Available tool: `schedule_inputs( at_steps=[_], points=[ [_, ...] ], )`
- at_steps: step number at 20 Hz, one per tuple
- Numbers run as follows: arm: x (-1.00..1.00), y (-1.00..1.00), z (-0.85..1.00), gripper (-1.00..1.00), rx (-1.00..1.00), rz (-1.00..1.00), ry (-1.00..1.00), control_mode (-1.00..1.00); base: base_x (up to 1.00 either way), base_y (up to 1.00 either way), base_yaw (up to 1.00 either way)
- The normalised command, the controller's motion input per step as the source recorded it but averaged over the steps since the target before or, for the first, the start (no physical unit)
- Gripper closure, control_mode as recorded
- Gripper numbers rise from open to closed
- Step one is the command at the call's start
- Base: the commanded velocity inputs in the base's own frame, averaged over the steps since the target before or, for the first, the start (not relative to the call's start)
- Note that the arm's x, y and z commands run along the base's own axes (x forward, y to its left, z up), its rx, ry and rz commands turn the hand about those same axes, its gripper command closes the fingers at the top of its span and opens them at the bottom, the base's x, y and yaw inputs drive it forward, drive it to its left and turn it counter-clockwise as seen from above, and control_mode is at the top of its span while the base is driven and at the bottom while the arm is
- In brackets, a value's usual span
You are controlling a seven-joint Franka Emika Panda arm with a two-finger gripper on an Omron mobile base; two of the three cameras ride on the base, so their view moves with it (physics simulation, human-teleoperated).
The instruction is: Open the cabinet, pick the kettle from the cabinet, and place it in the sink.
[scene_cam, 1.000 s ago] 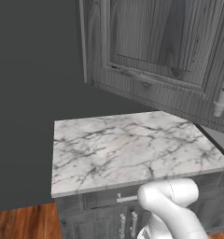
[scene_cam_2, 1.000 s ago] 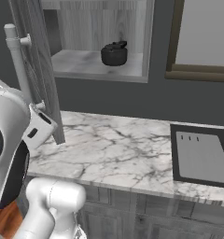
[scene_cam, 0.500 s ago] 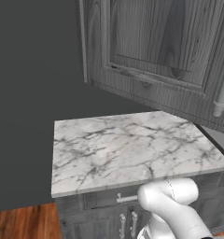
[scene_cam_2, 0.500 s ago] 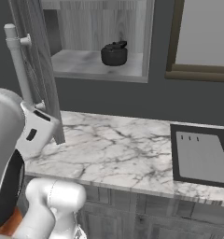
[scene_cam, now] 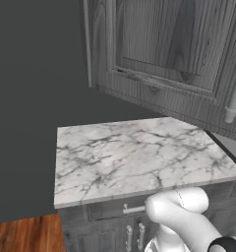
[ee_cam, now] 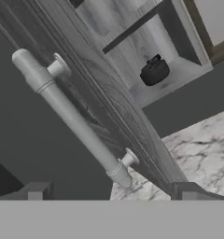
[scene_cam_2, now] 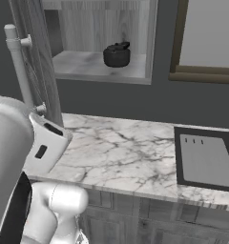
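Fingers (ee_cam: 36,192) of my gripper (ee_cam: 111,192) are spread wide, nothing held. Bar handle (ee_cam: 74,120) just ahead, cabinet door (ee_cam: 111,100) swung open. Beyond it, the kettle (ee_cam: 154,72) sits on the shelf: rigid, probably light, smooth-bodied. I'd take its arched handle.

We are looking at a rendered home kitchen. A white marble-veined counter (scene_cam_2: 121,152) is running over grey wood-grain base cabinets with slim silver pulls (scene_cam: 133,209). Ahead of the jaws a tall dark grey cabinet (scene_cam_2: 104,40) is standing open, its shelf holding a small black kettle (ee_cam: 154,71). A black sink (scene_cam_2: 205,159) is sitting recessed in the counter.
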Motion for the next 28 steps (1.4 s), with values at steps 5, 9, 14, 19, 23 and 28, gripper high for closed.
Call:
schedule_inputs(
  at_steps=[5,9,14,19,23,28],
  points=[
    [-0.04,-0.38,0.01,-1.00,0.28,0.00,0.01,-1.00,0.00,0.00,0.00],
    [0.14,-0.21,-0.01,-1.00,0.30,0.00,0.00,-1.00,0.00,0.00,0.00],
    [0.36,-0.05,-0.08,-1.00,0.25,-0.02,0.02,-1.00,0.00,0.00,0.00],
    [0.48,0.02,-0.11,-1.00,0.20,0.00,0.02,-1.00,0.00,0.00,0.00],
    [0.45,-0.04,-0.12,-1.00,0.23,0.00,0.00,-1.00,0.00,0.00,0.00],
    [0.45,-0.07,-0.13,-1.00,0.22,0.00,0.02,-1.00,0.00,0.00,0.00]
  ],
)
